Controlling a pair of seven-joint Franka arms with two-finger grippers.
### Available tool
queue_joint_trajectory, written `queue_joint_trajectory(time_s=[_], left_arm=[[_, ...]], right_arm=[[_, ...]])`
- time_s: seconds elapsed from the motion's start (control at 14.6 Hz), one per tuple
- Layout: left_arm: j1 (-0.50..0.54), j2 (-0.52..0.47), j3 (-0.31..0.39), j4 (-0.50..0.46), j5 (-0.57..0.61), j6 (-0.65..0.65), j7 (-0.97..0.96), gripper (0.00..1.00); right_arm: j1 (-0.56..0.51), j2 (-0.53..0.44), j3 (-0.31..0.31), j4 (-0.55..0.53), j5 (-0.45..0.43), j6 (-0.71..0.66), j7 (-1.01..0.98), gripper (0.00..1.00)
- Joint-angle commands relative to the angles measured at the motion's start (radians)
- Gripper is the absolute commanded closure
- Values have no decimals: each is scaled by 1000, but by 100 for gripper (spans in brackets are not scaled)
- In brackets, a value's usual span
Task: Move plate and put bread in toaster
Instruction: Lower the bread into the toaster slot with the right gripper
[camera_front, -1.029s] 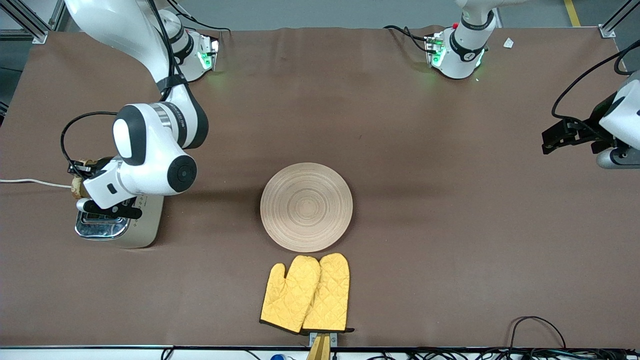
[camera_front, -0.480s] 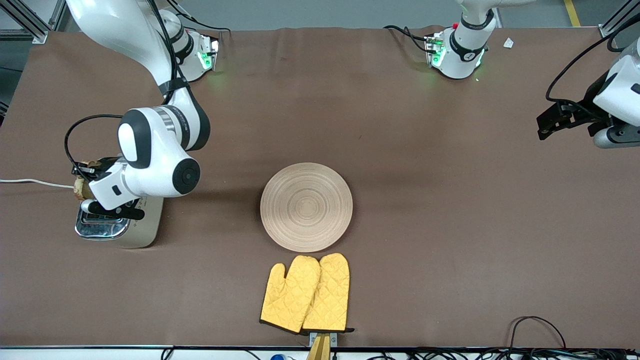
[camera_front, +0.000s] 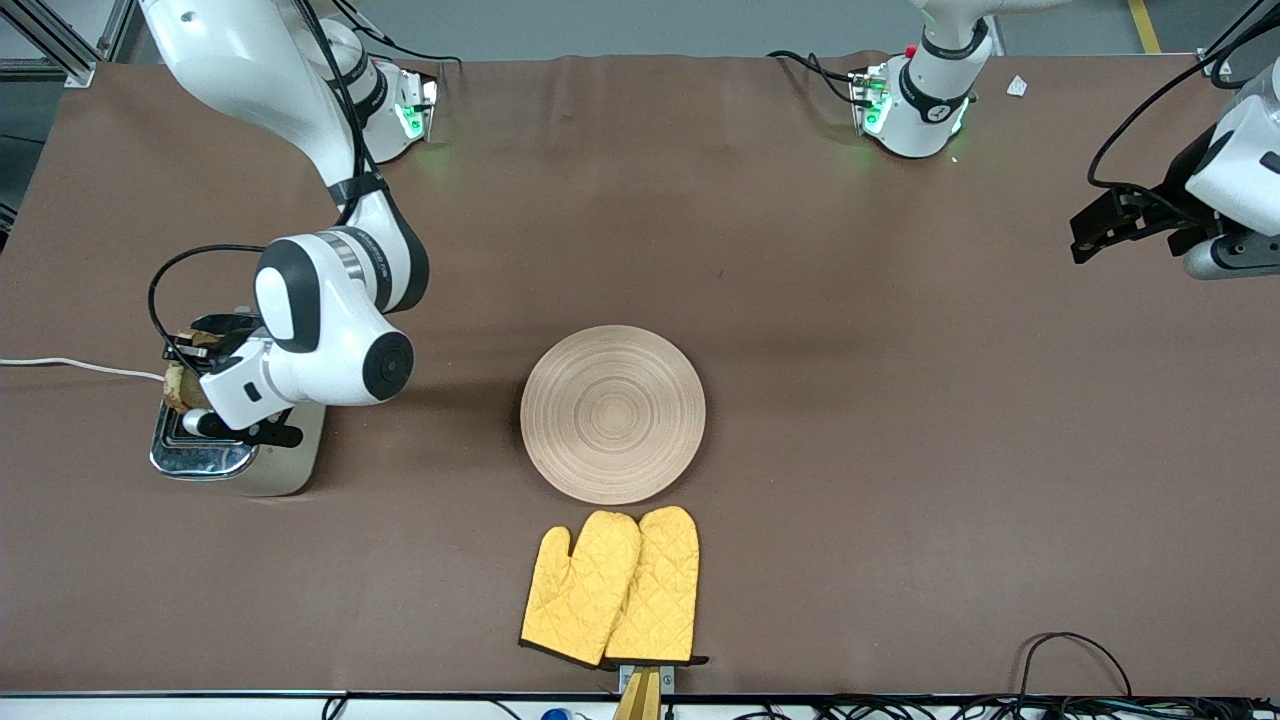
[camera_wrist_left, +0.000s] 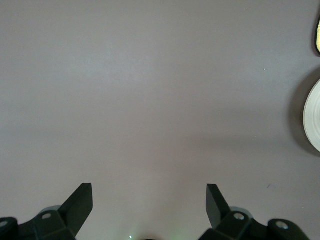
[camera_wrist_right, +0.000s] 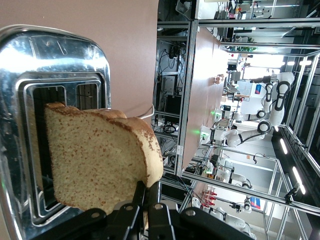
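Holding the brown speckled square bread slice (camera_wrist_right: 95, 160) on edge, the right gripper (camera_wrist_right: 145, 197) pinches its crust over the cream two-slot chrome-topped toaster (camera_front: 240, 455), near the tabletop (camera_front: 900, 450) edge at the right arm's end; upright suits the slot. The round beige wooden plate (camera_front: 613, 413) sits mid-tabletop. The left gripper (camera_wrist_left: 149, 200) waits, spread wide, over the other end.

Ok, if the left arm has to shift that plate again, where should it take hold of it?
Probably at the rim of the plate, on the edge toward the left arm's end of the table, coming down from above. It lies flat and wide, so only the thin edge fits between jaws. The left gripper is open over bare table. Avoid the edge nearest the yellow mitts, which lie close.
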Motion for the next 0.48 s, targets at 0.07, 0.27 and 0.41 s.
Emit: queue_joint_trajectory(time_s=[0.07,0.27,0.41], left_arm=[[3,-24,3,-20,-13,-9,-14,0],[3,-20,1,-12,-10,-9,-14,0],[4,-18,3,-12,-7,-9,-13,0]], right_arm=[[5,32,8,-13,-20,0,50,98],[-11,40,11,-4,35,21,56,73],[-37,39,9,3,108,52,54,22]])
